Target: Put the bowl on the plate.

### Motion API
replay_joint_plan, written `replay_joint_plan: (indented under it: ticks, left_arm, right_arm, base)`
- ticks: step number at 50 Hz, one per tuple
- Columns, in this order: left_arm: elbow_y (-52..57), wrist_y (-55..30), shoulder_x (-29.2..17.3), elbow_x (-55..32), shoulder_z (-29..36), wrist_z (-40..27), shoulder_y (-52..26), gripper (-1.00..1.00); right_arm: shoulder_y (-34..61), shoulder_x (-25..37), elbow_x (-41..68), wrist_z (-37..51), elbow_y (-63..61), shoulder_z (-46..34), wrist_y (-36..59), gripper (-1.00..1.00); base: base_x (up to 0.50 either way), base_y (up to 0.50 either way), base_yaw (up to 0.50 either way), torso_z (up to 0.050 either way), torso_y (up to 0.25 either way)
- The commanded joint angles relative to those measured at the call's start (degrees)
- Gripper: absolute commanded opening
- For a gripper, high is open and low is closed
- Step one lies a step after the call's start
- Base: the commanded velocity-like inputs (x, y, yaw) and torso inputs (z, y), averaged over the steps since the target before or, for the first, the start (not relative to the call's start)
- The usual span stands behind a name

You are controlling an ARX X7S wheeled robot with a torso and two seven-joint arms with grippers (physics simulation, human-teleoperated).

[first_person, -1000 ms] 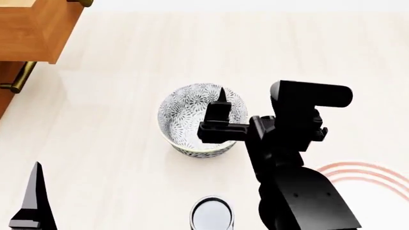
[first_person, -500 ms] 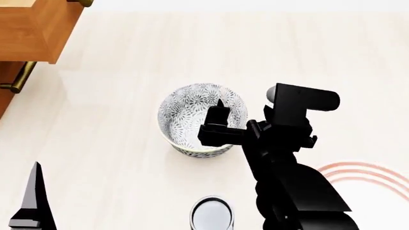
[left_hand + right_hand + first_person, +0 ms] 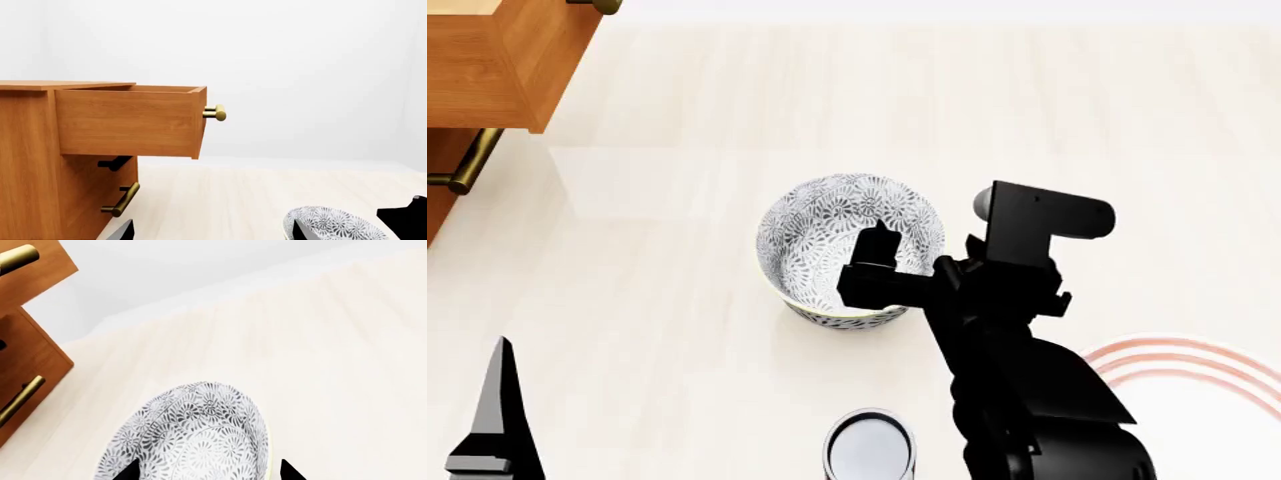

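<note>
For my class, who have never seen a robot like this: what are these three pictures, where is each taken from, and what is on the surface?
This is a simulated two-armed robot. One picture looks down from its head; the others come from cameras near each gripper. On the pale surface stands a patterned bowl, and part of a red-ringed plate shows at the edge. The right gripper is over the bowl, one fingertip inside the rim, but nothing is lifted. The left gripper waits aside, holding nothing visible. A wooden drawer cabinet has its top drawer pulled out.

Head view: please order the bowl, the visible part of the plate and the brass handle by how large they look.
1. bowl
2. plate, only an arc of its red rings showing, the rest cut off or hidden
3. brass handle, partly cut off too
</note>
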Motion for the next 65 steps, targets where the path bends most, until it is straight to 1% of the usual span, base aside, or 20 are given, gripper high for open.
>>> replay_joint_plan:
  ticks: [1,6,13,24,39,47,56,65]
  left_arm:
    - [-0.4,0.3,-0.3,-0.1,0.3,-0.3,0.0,1.00]
    - [-0.6,0.4,-0.4,-0.1,0.5,-0.4,-0.1,1.00]
    - [-1.0,0.8,-0.5,-0.1,0.6,-0.5,0.1,1.00]
    - [-1.1,0.7,-0.8,-0.3,0.7,-0.7,0.0,1.00]
    - [-1.7,1.2,-1.0,-0.4,0.9,-0.9,-0.1,1.00]
    - [-2.0,1.3,-1.1,-0.5,0.9,-1.0,-0.2,1.00]
    - [-1.8,0.9,-1.4,-1.0,0.9,-1.3,-0.4,1.00]
    - [-2.6,1.6,-1.5,-1.0,0.9,-1.3,-0.3,1.00]
  right_arm:
    - [2.4,-0.4,0.2,-1.4,7.8,-0.1,-3.6,1.00]
    - [3.2,-0.4,0.5,-1.8,10.4,0.1,-4.8,1.00]
    - [5.6,-1.0,0.1,-3.3,17.7,-0.1,-8.2,1.00]
    - [7.9,-1.7,0.3,-4.7,23.5,-0.9,-10.7,1.00]
    - [12.6,-2.6,0.2,-7.5,36.2,-1.5,-17.2,1.00]
    - [13.4,-2.6,0.6,-7.8,38.4,-1.9,-18.3,1.00]
    - [17.1,-3.3,0.3,-10.0,48.5,-2.0,-23.3,1.00]
    - [17.1,-3.5,-1.2,-10.5,49.0,-0.3,-23.0,1.00]
  base:
    - [0.00,0.00,0.00,0.000,0.000]
    - [0.00,0.00,0.00,0.000,0.000]
    - [0.00,0.00,0.00,0.000,0.000]
    - [0.00,0.00,0.00,0.000,0.000]
    - [0.00,0.00,0.00,0.000,0.000]
    - [0.00,0.00,0.00,0.000,0.000]
    - [0.00,0.00,0.00,0.000,0.000]
    - [0.00,0.00,0.00,0.000,0.000]
